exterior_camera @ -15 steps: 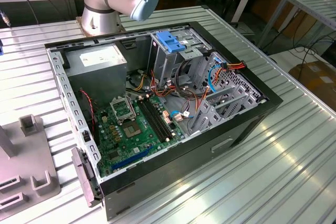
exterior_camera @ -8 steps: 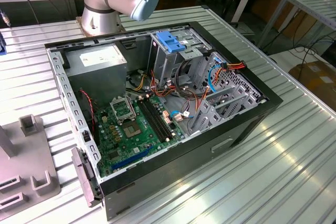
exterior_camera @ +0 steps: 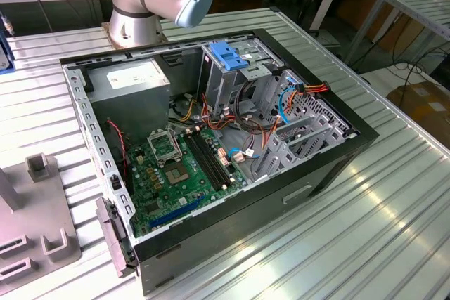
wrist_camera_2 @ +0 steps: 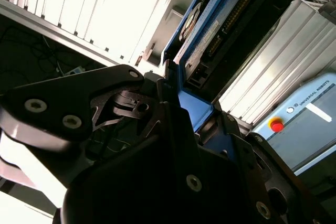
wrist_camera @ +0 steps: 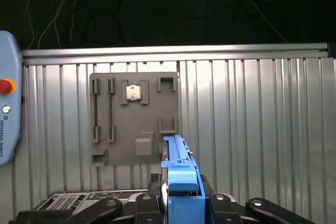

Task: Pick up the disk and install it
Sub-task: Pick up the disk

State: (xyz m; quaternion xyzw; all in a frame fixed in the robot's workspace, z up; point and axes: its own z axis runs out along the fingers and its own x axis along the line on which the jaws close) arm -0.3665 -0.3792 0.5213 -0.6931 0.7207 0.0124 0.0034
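Note:
The disk (wrist_camera: 177,167) is held edge-on, its blue side rail facing the camera in the first wrist view. In the second wrist view the disk (wrist_camera_2: 218,27) shows its blue rail and a dark connector edge. My gripper (wrist_camera: 178,199) is shut on the disk, with a black finger on each side of the rail, and the gripper (wrist_camera_2: 191,106) holds it high above the slatted metal table (wrist_camera: 252,129). In the exterior view the open computer case (exterior_camera: 316,166) lies on its side, with the blue-handled drive cage (exterior_camera: 228,57) at its far end.
A grey fixture plate (wrist_camera: 134,119) lies on the table below the disk; it also sits at the exterior view's left (exterior_camera: 39,226). The power supply box (exterior_camera: 133,82) fills the case's far left corner. A teach pendant (wrist_camera_2: 296,116) with a red button lies nearby.

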